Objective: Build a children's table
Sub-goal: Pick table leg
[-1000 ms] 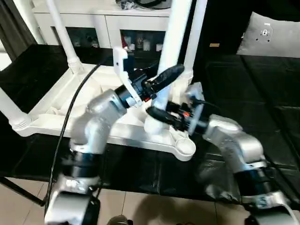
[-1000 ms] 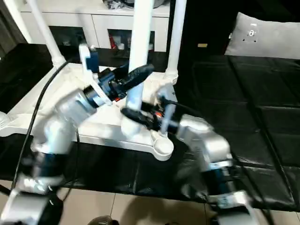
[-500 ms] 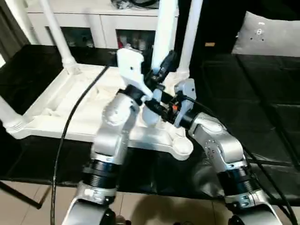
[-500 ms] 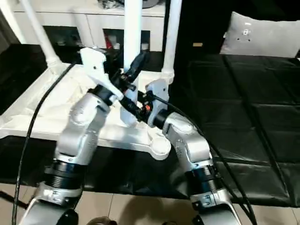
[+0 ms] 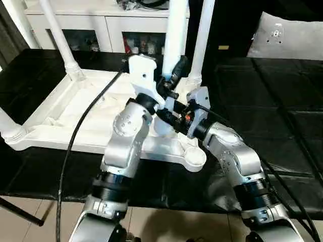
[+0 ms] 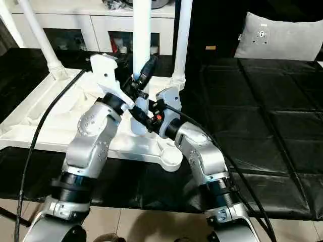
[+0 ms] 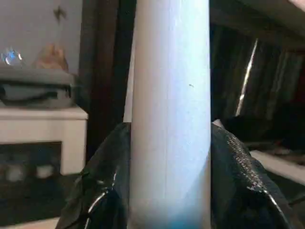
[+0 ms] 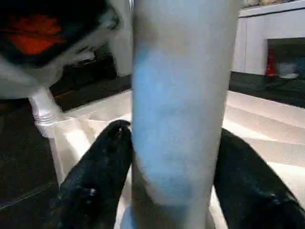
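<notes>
- Currently: table top [image 5: 60,116] lies upside down on black counter [image 5: 282,116], three legs already upright in corner sockets.
- Fourth leg [image 5: 174,35] stands vertical betw. both tools; long axis up-down, foot over near-right socket area.
- Left tool [image 5: 174,75] clamps leg higher up; right tool [image 5: 169,117] clamps it lower.
- Leg: smooth white tapered tube, undamaged.

Before you, a black padded surface [image 5: 282,101] spreads across the room; behind it your view takes in a white cabinet [image 5: 108,22] with glass doors, a grey cushion [image 5: 290,38] at right, and pale tiled floor [image 5: 166,227] below.
</notes>
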Controlling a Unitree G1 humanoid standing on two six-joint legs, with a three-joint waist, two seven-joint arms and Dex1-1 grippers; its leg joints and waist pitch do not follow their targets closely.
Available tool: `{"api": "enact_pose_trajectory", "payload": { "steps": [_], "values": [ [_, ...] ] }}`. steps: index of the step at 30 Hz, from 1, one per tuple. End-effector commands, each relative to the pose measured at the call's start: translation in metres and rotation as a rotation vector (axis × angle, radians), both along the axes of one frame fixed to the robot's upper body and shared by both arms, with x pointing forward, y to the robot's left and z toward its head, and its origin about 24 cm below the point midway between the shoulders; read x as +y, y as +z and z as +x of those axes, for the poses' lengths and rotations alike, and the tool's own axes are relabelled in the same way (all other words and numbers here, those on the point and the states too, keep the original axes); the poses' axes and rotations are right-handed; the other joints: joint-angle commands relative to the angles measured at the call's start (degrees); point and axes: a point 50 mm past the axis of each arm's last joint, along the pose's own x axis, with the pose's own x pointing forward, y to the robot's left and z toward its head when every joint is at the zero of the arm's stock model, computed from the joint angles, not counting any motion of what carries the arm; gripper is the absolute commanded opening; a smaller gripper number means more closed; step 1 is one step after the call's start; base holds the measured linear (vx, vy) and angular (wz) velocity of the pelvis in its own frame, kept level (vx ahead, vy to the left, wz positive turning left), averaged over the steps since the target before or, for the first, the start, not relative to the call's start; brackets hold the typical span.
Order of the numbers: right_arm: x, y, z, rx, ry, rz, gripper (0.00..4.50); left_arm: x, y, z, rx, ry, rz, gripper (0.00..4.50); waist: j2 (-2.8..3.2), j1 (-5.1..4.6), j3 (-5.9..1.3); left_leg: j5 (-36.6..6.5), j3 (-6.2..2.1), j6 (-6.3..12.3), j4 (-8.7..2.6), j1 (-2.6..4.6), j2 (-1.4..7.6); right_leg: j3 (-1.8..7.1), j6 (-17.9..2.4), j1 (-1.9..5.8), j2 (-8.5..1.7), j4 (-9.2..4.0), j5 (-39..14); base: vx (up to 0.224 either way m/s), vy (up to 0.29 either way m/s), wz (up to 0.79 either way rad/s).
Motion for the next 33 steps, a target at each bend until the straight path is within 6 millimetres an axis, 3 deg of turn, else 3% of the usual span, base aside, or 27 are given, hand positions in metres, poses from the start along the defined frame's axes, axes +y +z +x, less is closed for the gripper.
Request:
{"api": "enact_pose_trajectory", "payload": {
  "steps": [1,3,9,14,15,19,22,28,33],
  "values": [
    [-0.011,0.017,-0.005,-0.063,0.063,0.056,2.94,0.009,0.004,0.006,0.02,-0.026,-0.006,1.79,-1.1,0.19,-4.31,-4.3,-0.86,3.63,-3.63,0.12,2.62,2.98,-10.2,4.0,-4.81,-3.76,-8.4,0.0,0.0,0.0],
    [-0.022,0.017,-0.006,-0.071,0.051,0.044,3.06,0.015,0.005,0.009,0.029,-0.033,-0.015,1.79,-1.09,0.45,-4.34,-3.6,-0.86,4.37,-3.53,0.18,2.59,2.96,-9.3,3.95,-4.57,-3.73,-7.9,0.0,0.0,0.0],
    [-0.053,0.028,-0.012,-0.03,0.13,0.115,3.58,0.032,0.007,0.016,0.078,-0.079,-0.057,1.79,-1.13,0.96,-4.51,-2.6,-0.84,5.15,-3.32,0.21,2.49,2.87,-10.1,4.06,-4.66,-3.65,-8.0,0.0,0.0,0.0],
    [-0.07,0.036,-0.017,0.025,0.212,0.132,3.93,0.036,0.013,0.013,0.11,-0.236,-0.114,1.79,-1.09,1.14,-4.53,-2.1,-0.81,5.11,-3.22,0.31,2.49,2.71,-11.1,4.0,-4.57,-3.53,-8.4,0.0,0.0,0.0],
    [-0.075,0.036,-0.018,0.067,0.249,0.104,3.94,0.036,0.016,0.009,0.136,-0.343,-0.169,1.79,-1.19,1.18,-4.48,-2.0,-0.76,4.89,-3.18,0.23,2.43,2.73,-11.5,4.06,-4.63,-3.43,-8.4,0.0,0.0,0.0],
    [-0.078,0.04,-0.021,0.093,0.288,0.137,3.94,0.035,0.022,0.005,0.157,-0.435,-0.249,1.79,-1.28,1.3,-4.41,-2.7,-0.67,4.55,-3.06,0.09,2.26,2.64,-11.5,4.11,-4.71,-3.8,-10.9,0.0,0.0,0.0],
    [-0.079,0.043,-0.024,0.102,0.318,0.164,3.94,0.032,0.025,0.003,0.163,-0.485,-0.274,1.79,-1.45,1.36,-4.34,-3.0,-0.67,4.61,-3.12,0.16,2.28,2.61,-10.3,4.0,-4.55,-4.14,-12.9,0.0,0.0,0.0],
    [-0.079,0.044,-0.026,0.124,0.354,0.17,3.94,0.029,0.028,-0.001,0.178,-0.557,-0.307,1.79,-1.37,1.44,-4.42,-2.3,-0.78,3.96,-3.17,0.07,2.31,2.58,-9.4,4.06,-4.55,-4.03,-12.9,0.0,0.0,0.0],
    [-0.076,0.044,-0.026,0.082,0.37,0.113,3.94,0.021,0.028,-0.014,0.113,-0.681,-0.178,1.79,-1.3,1.65,-4.38,-2.1,-0.78,3.85,-3.23,0.15,2.49,2.67,-9.1,3.9,-4.64,-4.07,-13.0,0.0,0.0,0.0]
  ]
}}
